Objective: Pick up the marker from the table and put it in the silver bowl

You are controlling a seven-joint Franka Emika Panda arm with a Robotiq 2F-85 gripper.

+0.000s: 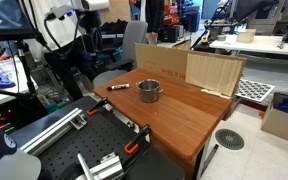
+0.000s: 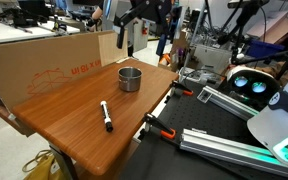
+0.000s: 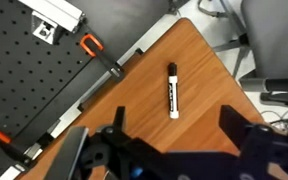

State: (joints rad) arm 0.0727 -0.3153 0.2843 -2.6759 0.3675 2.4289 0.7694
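Reddish-brown wood of the table [image 1: 184, 115] is shown in both exterior views, with the marker [image 1: 118, 87] laid flat on it and the silver bowl [image 1: 149, 91] stood upright near it; the two are apart and not touching. In the wrist view the marker [image 3: 172, 90] is seen lengthwise near the table's edge, ahead of the gripper [image 3: 174, 128], whose jaws are spread wide with nothing between them. No contact between the fingers [image 3: 114, 140] and the marker is shown, and the gripper is held above the tabletop. The bowl is not caught in the wrist view. Beside the table a black perforated board [image 3: 34, 95] with orange clamps [image 3: 89, 44] is visible, and a cardboard sheet [image 1: 214, 70] is propped at the table's far side. The task is judged to be at its outset: the marker is not yet grasped, so no step is completed. Left to be done, it is judged, are the descent over the marker, the closing of the jaws across its thin body, the lift, the carry to the bowl, and the release inside it.
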